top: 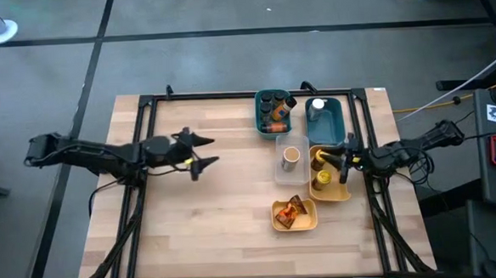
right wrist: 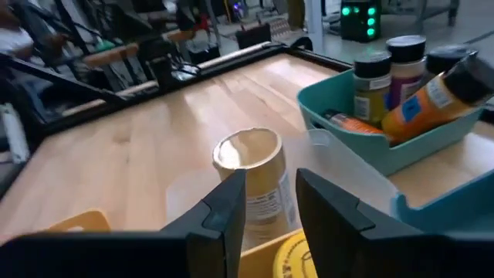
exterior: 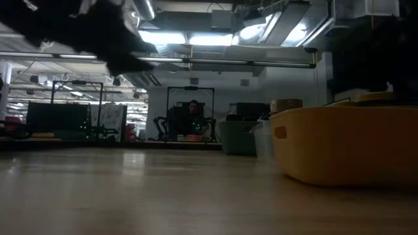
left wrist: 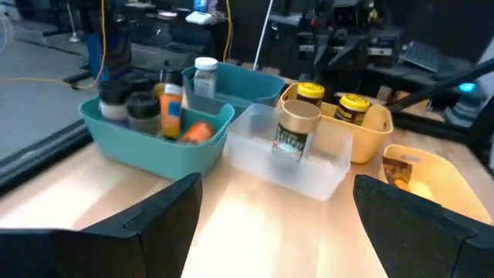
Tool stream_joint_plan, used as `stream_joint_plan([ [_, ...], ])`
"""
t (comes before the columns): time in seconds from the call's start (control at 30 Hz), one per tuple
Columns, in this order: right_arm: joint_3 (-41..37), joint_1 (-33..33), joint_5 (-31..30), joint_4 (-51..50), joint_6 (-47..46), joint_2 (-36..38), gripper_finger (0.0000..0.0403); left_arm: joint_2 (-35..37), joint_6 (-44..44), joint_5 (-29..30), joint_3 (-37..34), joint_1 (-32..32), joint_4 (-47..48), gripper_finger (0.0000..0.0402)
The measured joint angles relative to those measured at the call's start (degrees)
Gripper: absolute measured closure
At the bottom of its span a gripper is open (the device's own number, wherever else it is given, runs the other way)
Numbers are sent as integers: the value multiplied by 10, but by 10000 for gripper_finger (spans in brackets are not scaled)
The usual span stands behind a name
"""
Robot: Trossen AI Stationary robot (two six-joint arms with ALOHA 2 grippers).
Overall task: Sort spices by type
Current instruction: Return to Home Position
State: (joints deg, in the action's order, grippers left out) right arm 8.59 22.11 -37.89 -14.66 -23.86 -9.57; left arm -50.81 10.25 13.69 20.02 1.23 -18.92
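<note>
Dark-lidded jars (left wrist: 114, 104): several, upright, crowded together in one teal bin (left wrist: 154, 154).
Orange bottle (right wrist: 432, 96): dark cap, orange label, tilted among those jars.
Orange item (left wrist: 197, 131): lies flat on that bin's floor, too small to tell more.
White-lidded jar (left wrist: 205, 75): pale, upright, alone in the second teal bin (left wrist: 255, 83) alongside.
Tan-lidded jar (left wrist: 297, 127): upright, alone in the clear bin (left wrist: 309, 176).
Yellow-lidded jars (left wrist: 310, 94): two, upright, side by side in the big yellow bin (left wrist: 364, 140).
Orange-brown packets (top: 292, 210): propped at a slant in the small yellow bin (top: 277, 223).
</note>
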Motion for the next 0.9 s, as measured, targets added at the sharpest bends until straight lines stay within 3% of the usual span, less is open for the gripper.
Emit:
stream_joint_plan([
  [0.2,-34,0,32,31,0,57,285,89,29,-1,-115,-27,-92,82],
  [0.43,-36,0,56,47,36,83,285,148,-8,-1,-195,-58,-189,82],
  [0.77,-36,0,56,46,48,95,285,246,-82,0,-194,-60,-167,82],
  [0.9,-36,0,56,46,48,94,285,305,-92,4,-194,-60,-104,82],
])
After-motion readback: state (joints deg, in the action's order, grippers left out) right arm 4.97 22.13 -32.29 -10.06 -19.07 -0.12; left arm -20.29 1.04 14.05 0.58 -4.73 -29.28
